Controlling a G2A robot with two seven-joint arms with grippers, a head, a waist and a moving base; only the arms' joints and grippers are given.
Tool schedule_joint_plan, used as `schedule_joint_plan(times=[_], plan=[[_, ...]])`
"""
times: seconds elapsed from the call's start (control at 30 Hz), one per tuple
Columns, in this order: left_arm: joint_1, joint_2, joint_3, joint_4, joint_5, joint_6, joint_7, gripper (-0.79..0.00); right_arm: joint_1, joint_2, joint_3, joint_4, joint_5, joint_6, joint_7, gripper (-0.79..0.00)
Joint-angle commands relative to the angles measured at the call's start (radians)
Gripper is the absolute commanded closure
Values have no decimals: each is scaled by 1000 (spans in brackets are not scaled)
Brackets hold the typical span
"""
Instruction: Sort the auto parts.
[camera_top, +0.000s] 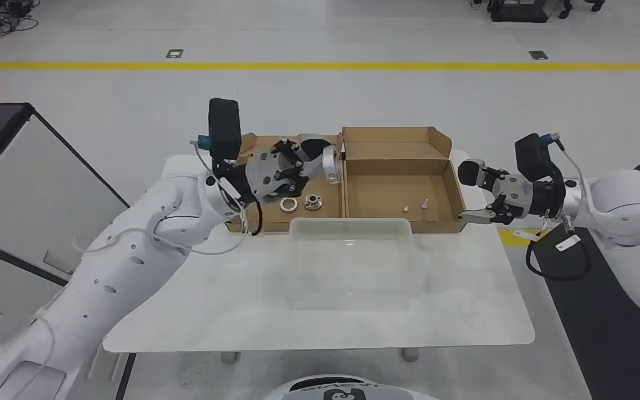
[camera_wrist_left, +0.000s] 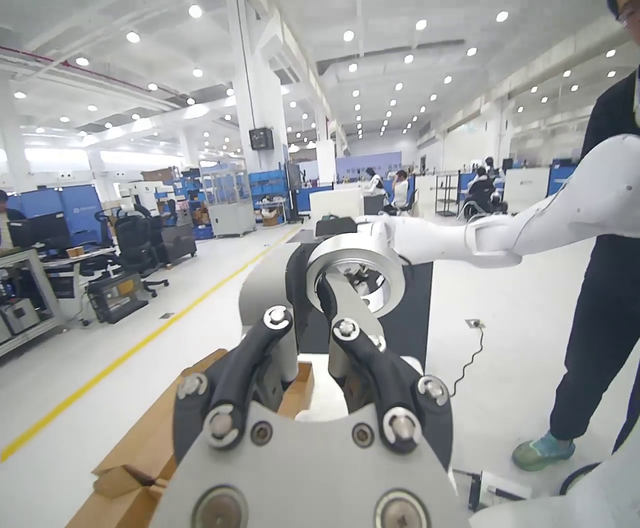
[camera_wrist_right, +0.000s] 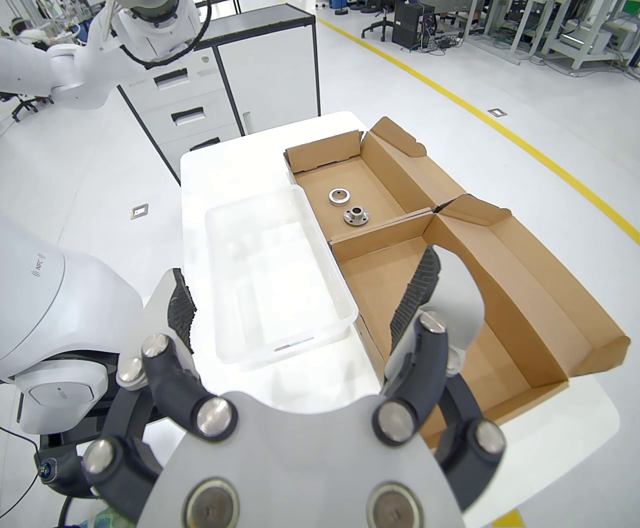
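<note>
The left tool (camera_wrist_left: 312, 300) is clamped on a shiny ring (camera_wrist_left: 360, 248), which probably goes down into the box (camera_wrist_right: 390, 170) next; the right tool (camera_wrist_right: 305, 285) is apart.

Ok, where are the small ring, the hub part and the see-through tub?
small ring (camera_wrist_right: 331, 197), right wrist view, on its metal band.
hub part (camera_wrist_right: 364, 218), right wrist view, on its flat flange.
see-through tub (camera_wrist_right: 292, 345), right wrist view, on its labelled end wall.
</note>
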Motion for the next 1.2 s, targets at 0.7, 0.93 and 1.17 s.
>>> schedule_joint_plan(times=[0.7, 0.93, 1.17], plan=[[-233, -85, 111, 449, 192, -58, -375, 0, 0, 0, 0, 0, 0, 0, 0, -785], [-328, -124, 176, 584, 283, -121, -464, 0, 0, 0, 0, 0, 0, 0, 0, -785], [-384, -175, 261, 731, 374, -144, -488, 0, 0, 0, 0, 0, 0, 0, 0, -785]])
